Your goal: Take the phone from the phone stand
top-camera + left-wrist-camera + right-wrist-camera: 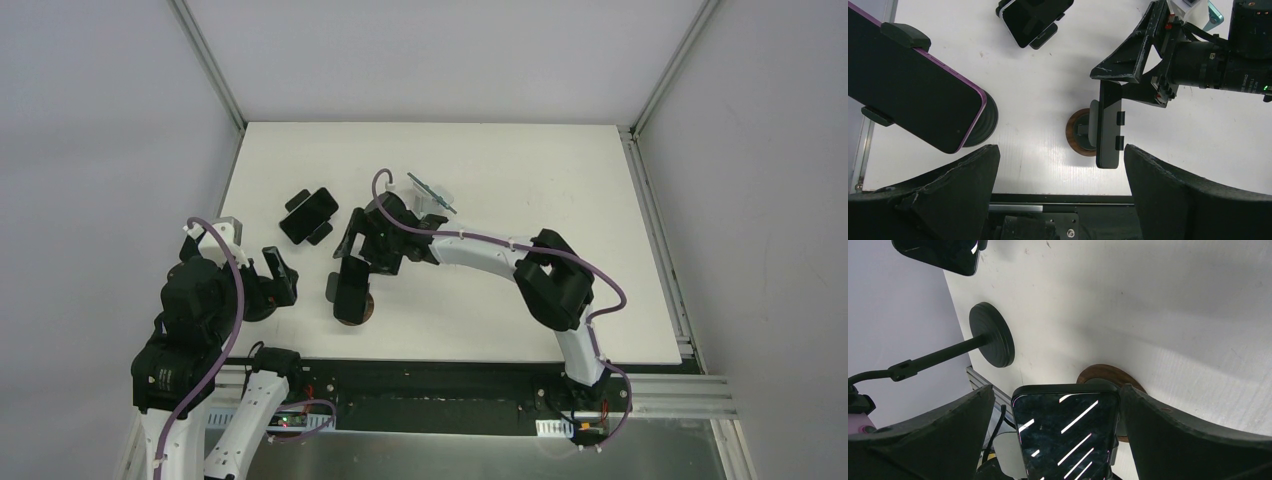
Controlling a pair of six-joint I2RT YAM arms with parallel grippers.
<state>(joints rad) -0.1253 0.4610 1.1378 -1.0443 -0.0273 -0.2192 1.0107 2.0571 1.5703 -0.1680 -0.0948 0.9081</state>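
Note:
A black phone [350, 285] stands clamped on a stand with a round wooden base [358, 312] near the table's front middle. My right gripper [355, 258] is open and straddles the phone's top end. In the right wrist view the phone [1065, 435] sits between the fingers [1168, 430]. The right finger is at its edge and the left finger stands apart from it. The left wrist view shows the phone edge-on [1109, 125] over the base [1078, 135]. My left gripper [1061, 148] is open and empty at the front left [275, 275].
A purple-edged phone [913, 90] sits clamped on a stand with a black round base [993, 335], close by my left gripper. Another black phone in a clamp [308, 215] lies further back. A small clear and teal object [432, 192] lies behind the right arm.

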